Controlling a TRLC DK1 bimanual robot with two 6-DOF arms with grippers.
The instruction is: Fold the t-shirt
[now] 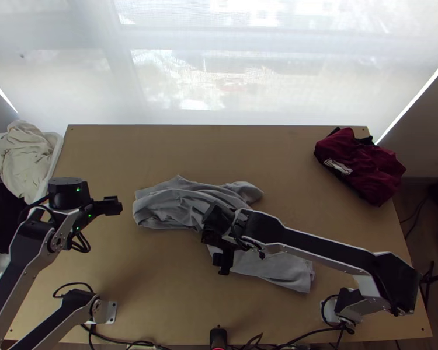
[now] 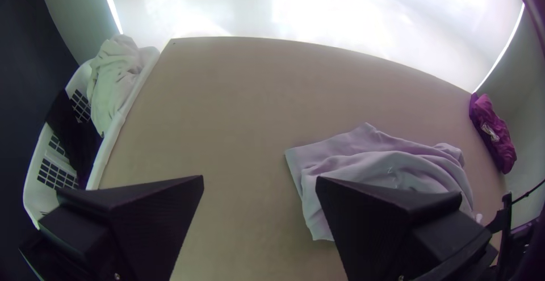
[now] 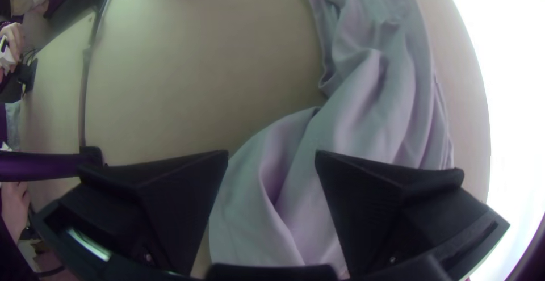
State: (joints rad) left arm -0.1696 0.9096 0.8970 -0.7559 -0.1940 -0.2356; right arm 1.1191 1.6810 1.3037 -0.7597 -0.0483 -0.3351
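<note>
1. Take the centre of the table (image 1: 160,268) as the dial's hub, with twelve o'clock at the far edge in the top view.
2. See the grey t-shirt (image 1: 172,207) on the middle of the table, bunched and wrinkled, with the long axis slanting from ten o'clock down to four o'clock. Broad and rumpled at the ten o'clock end; narrower and flatter at the four o'clock end. Juts out in a shorter lobe towards one o'clock. Cannot tell collar from hem, nor a facing direction from either.
3. Find the right gripper (image 1: 222,262) near the hub, over the middle of the t-shirt. Has both fingers (image 3: 176,196) spread wide apart, with loose, unclamped cloth across the gap in the right wrist view. Cannot tell about contact with the cloth.
4. Find the left gripper (image 1: 111,205) between nine and ten o'clock, apart from the t-shirt in the top view. Also has the fingers (image 2: 153,218) spread wide, with bare tabletop seen through the gap and no grip on any cloth.
5. Count one t-shirt, two grippers and two fingers on each.
6. Count also one dark red cloth heap (image 1: 359,163) at two o'clock, and one white basket (image 1: 56,146) beside the table between nine and ten o'clock, with cream cloth (image 1: 20,157) and black cloth (image 1: 3,221) inside.
</note>
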